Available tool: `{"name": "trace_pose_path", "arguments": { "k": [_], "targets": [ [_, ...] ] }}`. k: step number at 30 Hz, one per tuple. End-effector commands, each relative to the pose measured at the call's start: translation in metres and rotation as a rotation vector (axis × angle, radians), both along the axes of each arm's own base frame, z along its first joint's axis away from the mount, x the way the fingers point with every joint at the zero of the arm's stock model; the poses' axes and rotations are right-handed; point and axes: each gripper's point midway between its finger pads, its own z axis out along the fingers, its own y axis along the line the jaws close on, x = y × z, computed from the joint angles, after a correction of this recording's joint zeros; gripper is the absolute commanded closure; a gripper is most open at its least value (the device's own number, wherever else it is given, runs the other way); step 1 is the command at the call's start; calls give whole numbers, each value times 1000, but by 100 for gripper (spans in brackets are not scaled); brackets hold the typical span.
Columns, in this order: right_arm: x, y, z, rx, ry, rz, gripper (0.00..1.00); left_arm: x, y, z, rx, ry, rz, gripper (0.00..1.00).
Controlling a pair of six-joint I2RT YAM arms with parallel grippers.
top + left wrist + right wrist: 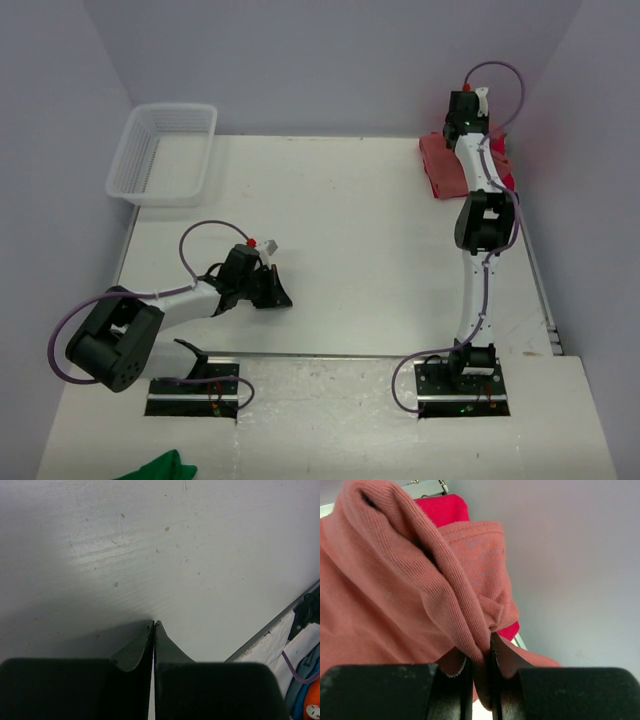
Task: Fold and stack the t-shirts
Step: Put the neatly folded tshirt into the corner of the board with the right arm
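Large dusty salmon-red soft cotton t-shirt [380,605] bunched at far right corner of white table [350,220], touching brighter crimson cotton t-shirt [442,507] by wall

Right gripper [480,652] at that corner, arm stretched out along right edge, jaws pinched on ridge of salmon fabric

Left gripper [153,625] clenched on nothing, low over bare tabletop at near left, well apart from shirts

Right arm far nearer; likely about to let go of the fold there

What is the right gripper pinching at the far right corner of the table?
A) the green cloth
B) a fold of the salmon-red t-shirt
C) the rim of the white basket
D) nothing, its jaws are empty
B: the right wrist view shows the right gripper closed on a bunched fold of the salmon-red t-shirt, with the crimson t-shirt behind it.
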Motion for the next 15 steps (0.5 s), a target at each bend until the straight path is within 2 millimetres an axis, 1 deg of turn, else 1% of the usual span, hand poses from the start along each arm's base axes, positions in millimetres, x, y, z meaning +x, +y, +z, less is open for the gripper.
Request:
{"name": "trace_pose_path", "arguments": {
  "k": [1, 2, 3, 4, 5, 6, 7, 8, 10, 11, 12, 13, 14, 15],
  "targets": [
    [4, -3, 3, -5, -23, -15, 100, -5, 8, -7, 57, 11, -5, 99],
    [4, -3, 3, -7, -27, -21, 100, -5, 8, -8, 57, 12, -6, 99],
    [4, -4, 0, -11, -23, -27, 90, -5, 8, -7, 57, 10, -7, 99],
    [4, -7, 7, -24, -37, -46, 71, -5, 8, -8, 57, 14, -7, 99],
    [3, -8, 7, -35, -40, -60, 36, -6, 8, -8, 57, 15, -9, 99],
    [4, -10, 18, -49, -74, -71, 15, -7, 8, -8, 57, 15, -9, 99],
    [2, -11, 17, -57, -73, -76, 1, -10, 10, -10, 66, 29, -9, 99],
    [3, -11, 23, -62, -91, -77, 1, -14, 13, -12, 77, 45, -8, 99],
    [6, -9, 46, -60, -146, -68, 1, -15, 15, -13, 84, 47, -1, 99],
    [4, -8, 57, -81, -151, -73, 1, -15, 16, -12, 84, 46, 1, 99],
    [7, -6, 72, -101, -193, -73, 1, -15, 16, -12, 87, 45, 5, 99],
    [3, 0, 94, -109, -221, -58, 1, -15, 17, -12, 87, 52, 17, 99],
    [7, 21, 107, -118, -230, -5, 1, -16, 17, -12, 87, 53, 17, 99],
    [8, 28, 125, -129, -276, 5, 1, -16, 16, -12, 84, 57, 21, 99]
  ]
}}
